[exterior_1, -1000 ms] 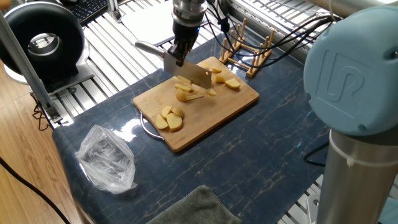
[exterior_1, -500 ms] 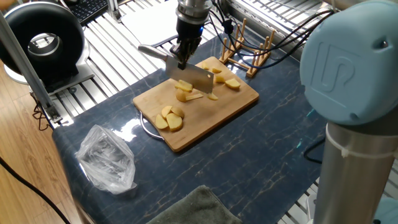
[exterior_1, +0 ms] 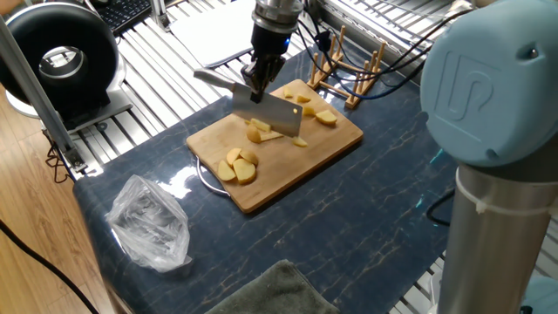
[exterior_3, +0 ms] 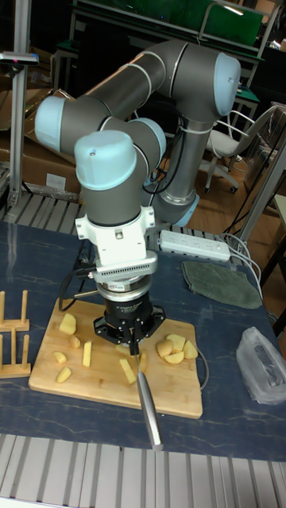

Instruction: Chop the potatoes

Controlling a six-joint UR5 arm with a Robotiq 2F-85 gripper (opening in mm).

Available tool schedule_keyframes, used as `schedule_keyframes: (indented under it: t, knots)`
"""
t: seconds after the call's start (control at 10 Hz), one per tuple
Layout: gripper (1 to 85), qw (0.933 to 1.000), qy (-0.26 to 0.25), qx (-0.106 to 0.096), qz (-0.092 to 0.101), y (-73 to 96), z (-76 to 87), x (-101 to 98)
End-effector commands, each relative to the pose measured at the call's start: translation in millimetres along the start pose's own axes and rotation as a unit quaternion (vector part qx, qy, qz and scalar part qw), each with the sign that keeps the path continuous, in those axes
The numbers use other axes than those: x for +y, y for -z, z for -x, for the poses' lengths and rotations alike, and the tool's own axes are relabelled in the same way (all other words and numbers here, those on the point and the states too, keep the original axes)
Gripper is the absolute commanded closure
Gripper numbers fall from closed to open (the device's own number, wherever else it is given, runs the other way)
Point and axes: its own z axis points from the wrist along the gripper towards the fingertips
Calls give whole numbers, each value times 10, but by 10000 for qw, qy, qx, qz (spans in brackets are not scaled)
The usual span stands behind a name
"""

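**Cleaver poised over the board as potato chopping goes on**

A UR5 arm's tool (exterior_1: 259, 77) stands clamped on the spine of a cleaver (exterior_1: 268, 111), holding the broad blade edge-down above the middle of a bamboo cutting board (exterior_1: 331, 139) on the dark marbled counter (exterior_1: 366, 227). The grip sits close to where handle meets blade, which would give firm control of a downward cut. The potatoes (exterior_1: 237, 166), peeled and pale yellow, lie scattered across the board: a cluster of rounded pieces near the front corner, a few under and beside the blade, and more toward the far edge next to a wooden rack (exterior_1: 353, 74). In the tall fixed view the blade hangs just over the sticks and wedges at mid-board, and whether it touches them cannot be told. Several pieces look large enough to need further cuts, so the job appears partway done. A crumpled plastic bag (exterior_1: 150, 222) and a grey cloth (exterior_1: 270, 292) lie on the counter, well apart from the board.
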Motion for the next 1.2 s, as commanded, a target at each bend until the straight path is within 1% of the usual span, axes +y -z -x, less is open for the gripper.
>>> schedule_keyframes:
  t: [0.0,0.1,0.2,0.3,0.4,0.5,0.6,0.7,0.8,0.9,1.0,1.1]
  knots:
    - [847,9999,98,-21,-32,-3,-4,-28]
    - [847,9971,499,-102,-565,39,67,-283]
    - [847,9890,913,-72,-1160,193,151,-496]
    - [847,9831,972,198,-1540,413,145,-527]
    - [847,9851,856,82,-1493,487,268,-353]
    - [847,9927,457,5,-1120,451,303,-49]
    - [847,9852,706,-142,-1557,536,463,-159]
    - [847,9778,741,-215,-1946,633,552,-224]
    - [847,9815,518,-243,-1828,613,632,-44]
    - [847,9774,564,-220,-2026,672,724,-60]
    - [847,9730,809,-313,-2140,681,828,-165]
    - [847,9713,1052,-415,-2091,644,894,-261]
